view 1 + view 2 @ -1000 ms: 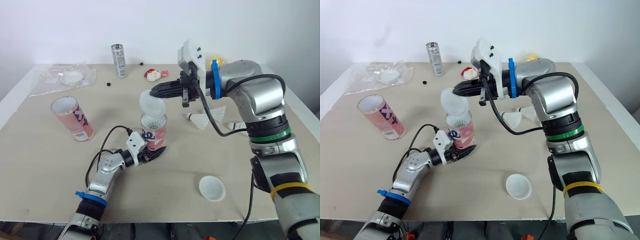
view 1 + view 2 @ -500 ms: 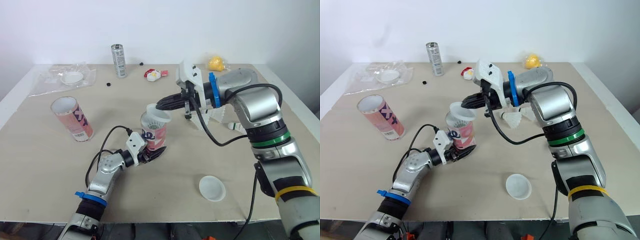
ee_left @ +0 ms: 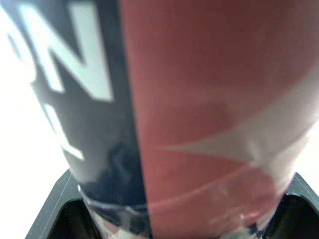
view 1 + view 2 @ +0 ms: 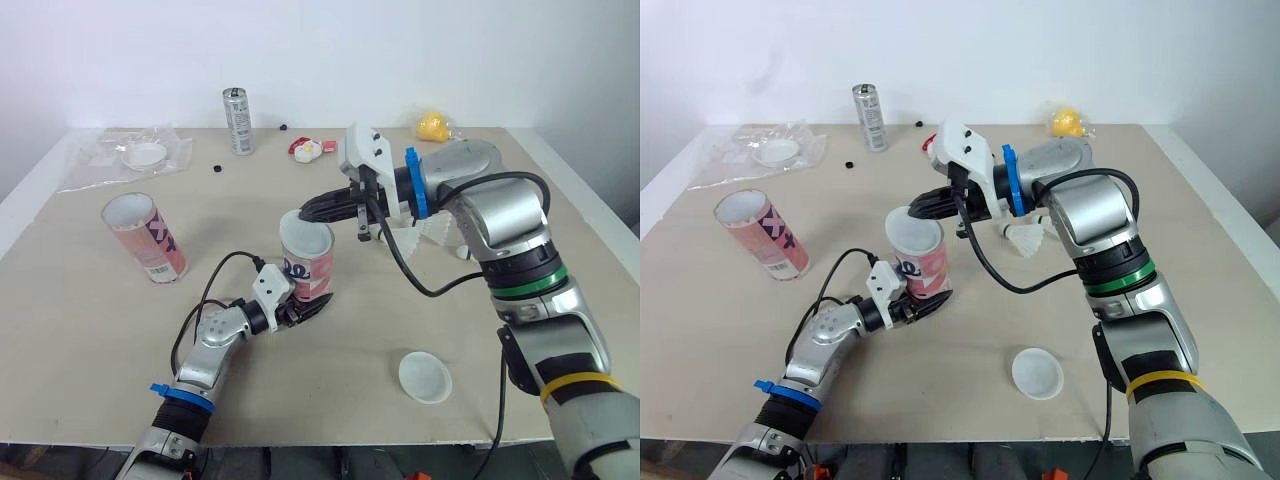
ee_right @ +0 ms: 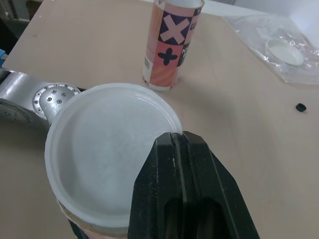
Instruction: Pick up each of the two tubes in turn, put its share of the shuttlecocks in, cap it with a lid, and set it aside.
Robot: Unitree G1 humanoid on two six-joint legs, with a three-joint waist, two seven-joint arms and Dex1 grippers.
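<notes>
— Where is the tube (image 4: 308, 265) seen?

— It is stood upright near the middle of the table (image 4: 80, 330), and its base is clamped between the fingers of the left gripper (image 4: 310, 303). In the left wrist view its red and dark label is pressed close between those fingers.

— And how is the right gripper (image 4: 308, 212) set?

— Its fingers are drawn together on the rim of a white lid (image 5: 109, 149), which is laid flat over the mouth of the tube. Whether the lid is pushed fully home cannot be told.

— What is seen of the other task things?

— A second tube (image 4: 147, 238) is stood open-topped on the robot's left, well apart from the first. A second lid (image 4: 424, 377) is lain on the table nearer the front edge, to the right. White shuttlecocks (image 4: 1025, 238) are lain just behind the right arm.

— Anything farther back?

— A can (image 4: 238, 121) is stood near the far edge, and a clear plastic bag (image 4: 110, 160) is spread at the far left corner.
</notes>
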